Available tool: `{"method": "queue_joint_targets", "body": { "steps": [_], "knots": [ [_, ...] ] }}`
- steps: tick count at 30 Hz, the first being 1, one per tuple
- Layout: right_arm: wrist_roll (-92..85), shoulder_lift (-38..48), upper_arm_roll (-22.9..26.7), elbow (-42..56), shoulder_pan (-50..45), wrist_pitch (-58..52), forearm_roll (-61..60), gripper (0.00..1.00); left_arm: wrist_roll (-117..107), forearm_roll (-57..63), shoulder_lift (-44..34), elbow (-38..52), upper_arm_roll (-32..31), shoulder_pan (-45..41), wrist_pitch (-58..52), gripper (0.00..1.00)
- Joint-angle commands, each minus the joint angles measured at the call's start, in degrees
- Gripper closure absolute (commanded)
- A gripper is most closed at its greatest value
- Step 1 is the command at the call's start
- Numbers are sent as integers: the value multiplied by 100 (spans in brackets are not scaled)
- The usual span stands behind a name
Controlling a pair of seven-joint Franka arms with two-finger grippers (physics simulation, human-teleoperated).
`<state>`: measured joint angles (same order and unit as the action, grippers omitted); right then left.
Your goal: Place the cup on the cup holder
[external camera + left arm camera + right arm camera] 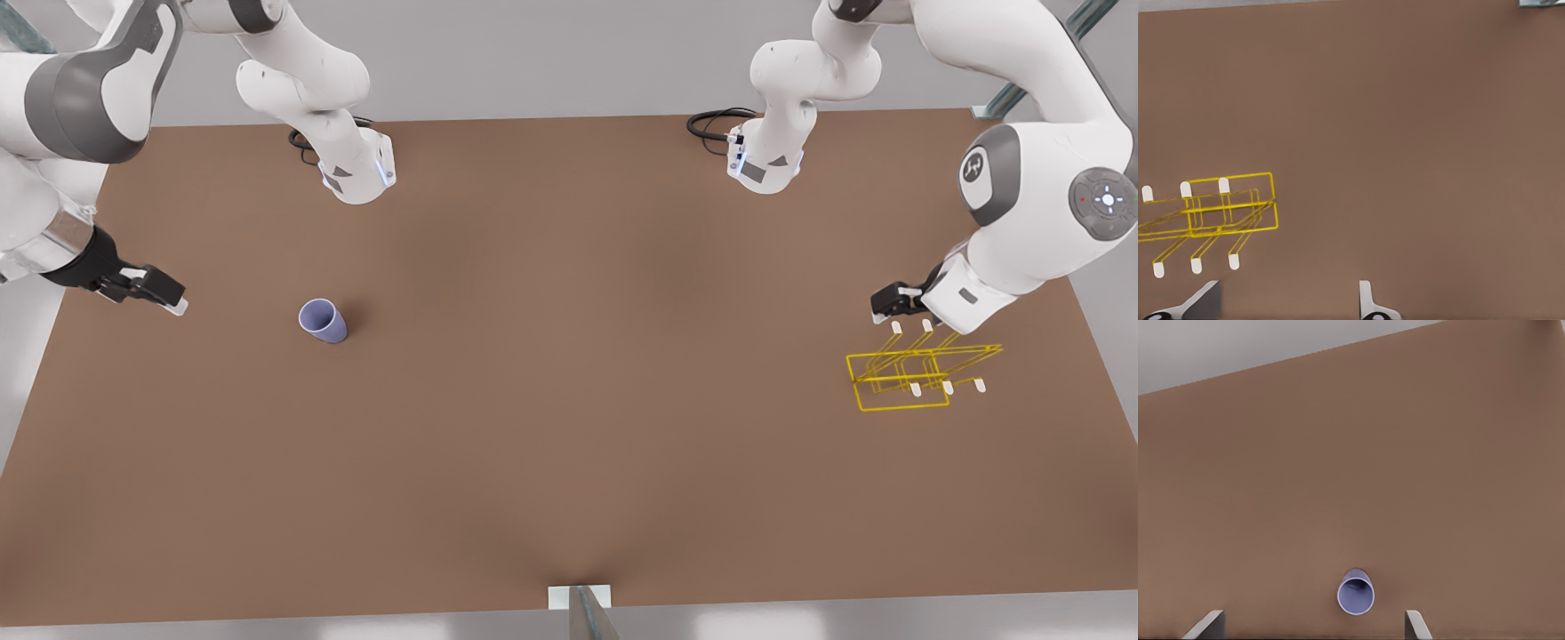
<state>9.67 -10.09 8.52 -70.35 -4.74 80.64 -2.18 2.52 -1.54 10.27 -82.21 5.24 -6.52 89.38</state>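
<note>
Brown tabletop (569,444) spreads beneath both our arms. Toward the front view's left, the lavender cup (323,321) stands upright on the wood, mouth up, free of any grip. Our right gripper (164,298) hovers beside it, nearer the table's edge, fingers spread apart and empty; from its wrist camera the cup (1355,592) sits between the two fingertips (1205,625). Well apart, at the front view's right, the yellow wire cup holder (916,373) rests on the table. Our left gripper (889,307) hangs just beside it, fingers (1368,303) parted, holding nothing.
</note>
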Motion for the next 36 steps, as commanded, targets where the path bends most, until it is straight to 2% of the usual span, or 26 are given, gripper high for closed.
{"method": "queue_joint_targets", "body": {
  "steps": [1,3,6,8,11,14,16,17,20,22,26,31,36],
  "knots": [
    [-809,-327,-8,13,17,240,-2,0,65,14,19,3,3,2,26,0],
    [-879,-274,-17,-461,0,794,-2,0,65,14,19,3,3,2,18,0],
    [-1284,-169,-34,-900,8,1076,7,0,47,22,19,-15,38,2,-97,0],
    [-1275,349,-43,-1884,8,1796,7,0,47,14,45,-58,38,2,-97,0],
    [-1249,429,-219,-2483,-194,1806,7,0,47,14,54,-67,38,2,-79,0],
    [-1231,736,-377,-3537,-194,2517,-11,0,56,14,63,-103,38,2,-79,0],
    [-1240,789,-500,-3835,-194,2430,-2,0,56,14,98,-103,38,2,-79,0],
    [-1231,982,-500,-4363,-185,2561,-19,0,56,14,107,-103,38,2,-79,0],
    [-1240,1132,-606,-5251,-185,3396,-19,0,56,14,124,-103,38,2,-70,0],
    [-1231,1080,-615,-5612,-194,3853,-11,0,56,14,151,-103,38,2,-53,0],
    [-1249,675,-606,-5709,-185,4503,51,0,56,14,168,-103,38,-7,-53,0],
    [-1248,535,-597,-5876,-167,4943,68,0,65,14,186,-103,38,-7,-53,0],
    [-1240,543,-597,-6473,-132,5268,148,0,65,14,186,-103,30,-7,-53,0]
  ]
}}
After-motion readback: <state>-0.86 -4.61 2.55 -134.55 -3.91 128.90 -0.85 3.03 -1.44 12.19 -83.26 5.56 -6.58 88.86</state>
